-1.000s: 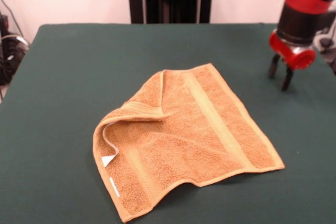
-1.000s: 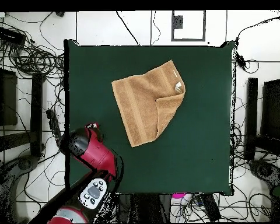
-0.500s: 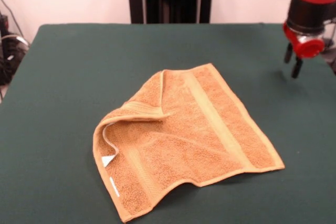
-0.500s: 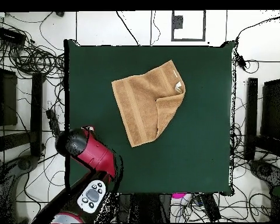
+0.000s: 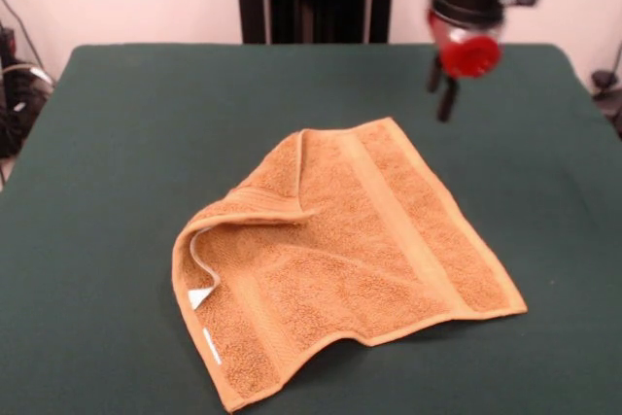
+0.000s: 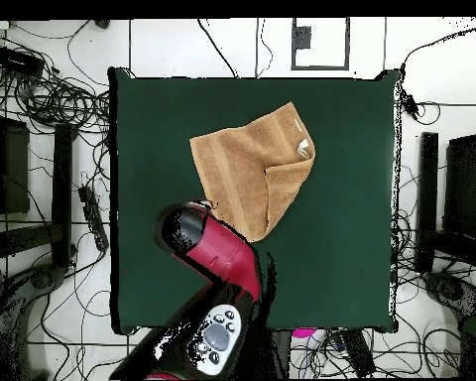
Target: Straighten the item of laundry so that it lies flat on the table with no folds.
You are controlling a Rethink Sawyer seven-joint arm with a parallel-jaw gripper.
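Front view: towel (image 5: 350,255) diagonal on table (image 5: 126,133), one corner folded over; empty pincer (image 5: 442,94) fingers parted.

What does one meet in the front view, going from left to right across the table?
White label at the towel's left edge → folded-over corner → woven band → pincer, above the table.

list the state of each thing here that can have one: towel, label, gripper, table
small orange-tan terry-cloth towel: one corner folded over itself, not yet flat
white label: showing at the towel's edge, under the fold
gripper on the red and black arm: above the table, apart from the towel, holding nothing; open
large dark green felt-like table: bears only the towel
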